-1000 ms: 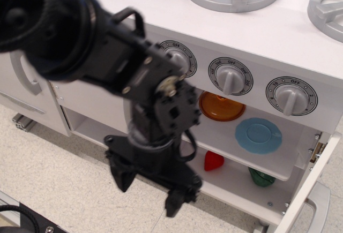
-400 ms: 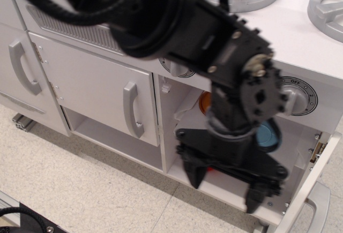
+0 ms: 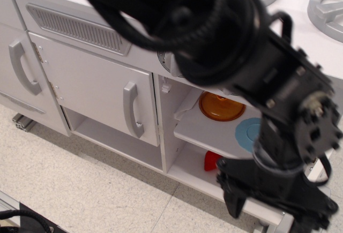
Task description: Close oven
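The white toy-kitchen oven (image 3: 185, 163) stands open, and its inner shelf (image 3: 206, 132) shows. On the shelf lie an orange dish (image 3: 220, 107) and a blue plate (image 3: 245, 134); a red toy (image 3: 211, 160) sits on the oven floor below. My black gripper (image 3: 276, 211) hangs in front of the oven's lower right corner, fingers spread and empty. My arm and gripper hide almost all of the oven door at the right; only a sliver of its edge (image 3: 326, 173) shows. Its window and bar handle are out of sight.
A windowless cabinet door with a vertical silver handle (image 3: 130, 110) is left of the oven, with an open niche (image 3: 112, 139) under it. Another cabinet handle (image 3: 20, 69) is at far left. Stove burners (image 3: 327, 0) are on top. The speckled floor (image 3: 80, 190) lies in front.
My arm has swept from left to right across the kitchen front. The gripper moved from before the left cabinet to the oven's lower right corner, uncovering the cabinet and covering the door.
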Action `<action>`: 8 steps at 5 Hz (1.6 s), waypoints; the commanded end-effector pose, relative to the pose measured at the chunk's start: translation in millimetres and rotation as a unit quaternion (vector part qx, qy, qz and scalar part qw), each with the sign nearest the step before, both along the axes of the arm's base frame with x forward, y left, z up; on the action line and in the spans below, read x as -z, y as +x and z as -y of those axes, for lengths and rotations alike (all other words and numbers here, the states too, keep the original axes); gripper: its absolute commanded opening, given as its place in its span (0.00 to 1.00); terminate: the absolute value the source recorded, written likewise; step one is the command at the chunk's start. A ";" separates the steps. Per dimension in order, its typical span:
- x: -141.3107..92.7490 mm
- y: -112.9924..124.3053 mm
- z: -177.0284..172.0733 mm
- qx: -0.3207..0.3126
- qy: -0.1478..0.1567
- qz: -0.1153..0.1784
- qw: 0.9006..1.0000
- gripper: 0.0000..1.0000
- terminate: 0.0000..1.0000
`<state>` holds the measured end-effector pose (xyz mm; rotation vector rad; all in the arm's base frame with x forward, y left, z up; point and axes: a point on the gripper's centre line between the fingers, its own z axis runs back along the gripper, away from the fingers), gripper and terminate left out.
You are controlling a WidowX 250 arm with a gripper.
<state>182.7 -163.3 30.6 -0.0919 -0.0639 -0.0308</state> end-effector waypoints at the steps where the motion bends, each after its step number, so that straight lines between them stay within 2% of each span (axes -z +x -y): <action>1: 8.3 -3.6 16.1 0.001 -0.011 0.024 1.000 1.00 0.00; 3: 32.6 -1.1 -16.7 -0.010 0.035 0.038 0.999 1.00 0.00; 4: 24.4 -0.8 -36.8 -0.011 0.036 0.043 0.998 1.00 0.00; 5: 5.4 6.8 -60.9 -0.027 0.058 0.076 0.995 1.00 0.00; 7: -35.7 15.1 -92.8 -0.032 0.066 0.063 0.995 1.00 0.00; 8: -28.0 6.1 -91.1 -0.021 0.069 0.043 0.996 1.00 0.00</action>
